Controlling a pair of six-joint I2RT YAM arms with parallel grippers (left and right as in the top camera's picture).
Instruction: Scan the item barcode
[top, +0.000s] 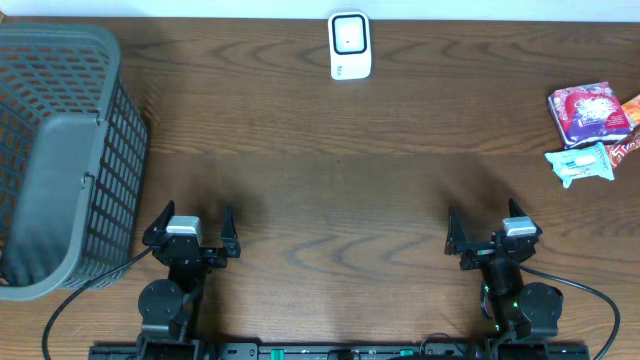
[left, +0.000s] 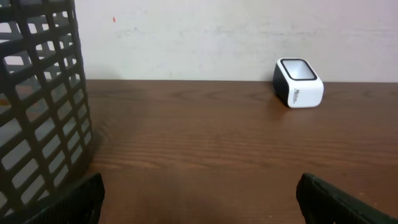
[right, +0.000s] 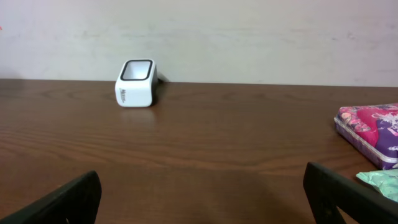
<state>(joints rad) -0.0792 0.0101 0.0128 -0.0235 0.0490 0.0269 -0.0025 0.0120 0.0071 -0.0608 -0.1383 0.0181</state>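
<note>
A white barcode scanner (top: 349, 45) with a dark window stands at the far middle of the table, also seen as the scanner (left: 298, 82) and the scanner (right: 136, 83). The items lie at the far right: a purple-and-pink packet (top: 588, 112), also the packet (right: 370, 129), a pale green packet (top: 580, 162), also the green packet (right: 379, 178), and an orange wrapper (top: 630, 118) at the edge. My left gripper (top: 190, 226) is open and empty near the front left. My right gripper (top: 492, 232) is open and empty near the front right, well short of the items.
A grey plastic basket (top: 60, 150) fills the left side of the table, close to the left arm; its mesh wall (left: 43, 118) shows in the left wrist view. A pale wall runs behind the table's far edge.
</note>
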